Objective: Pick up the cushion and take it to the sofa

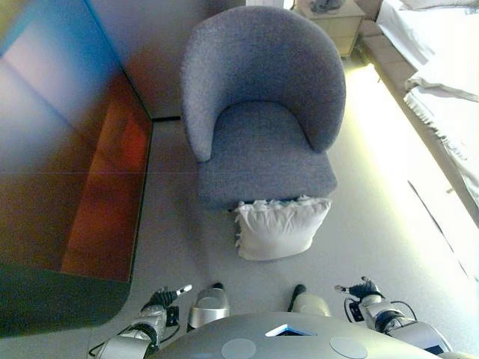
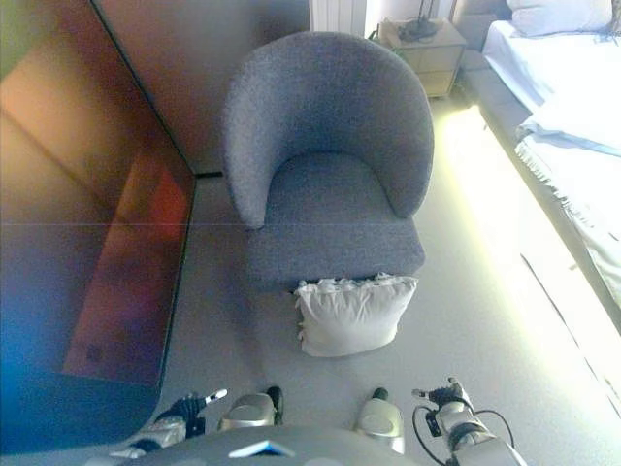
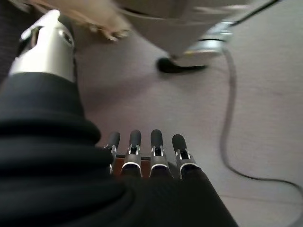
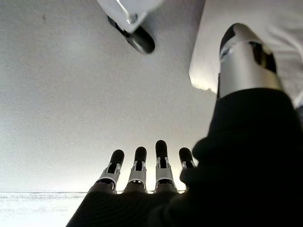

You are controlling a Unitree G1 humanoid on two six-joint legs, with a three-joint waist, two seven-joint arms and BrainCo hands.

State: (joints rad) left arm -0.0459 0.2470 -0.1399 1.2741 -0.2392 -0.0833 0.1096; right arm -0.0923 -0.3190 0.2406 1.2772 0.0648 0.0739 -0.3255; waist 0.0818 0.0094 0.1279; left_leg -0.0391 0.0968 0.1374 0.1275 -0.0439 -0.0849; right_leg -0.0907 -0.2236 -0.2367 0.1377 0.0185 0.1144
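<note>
A white cushion (image 1: 281, 228) stands on the carpet, leaning against the front of a grey round-backed armchair (image 1: 262, 112); its seat holds nothing. It also shows in the right eye view (image 2: 351, 316). My left hand (image 1: 161, 299) hangs low at the lower left, and my right hand (image 1: 363, 292) low at the lower right. Both are well short of the cushion. In the wrist views the left hand's fingers (image 3: 156, 146) and the right hand's fingers (image 4: 161, 163) are straight over the bare floor and hold nothing.
A large dark glossy cabinet top (image 1: 67, 172) fills the left side, close beside the armchair. A bed with white linen (image 1: 441, 75) runs along the right. A light wooden nightstand (image 1: 333, 22) stands behind the armchair. Grey carpet (image 1: 374, 224) lies between armchair and bed.
</note>
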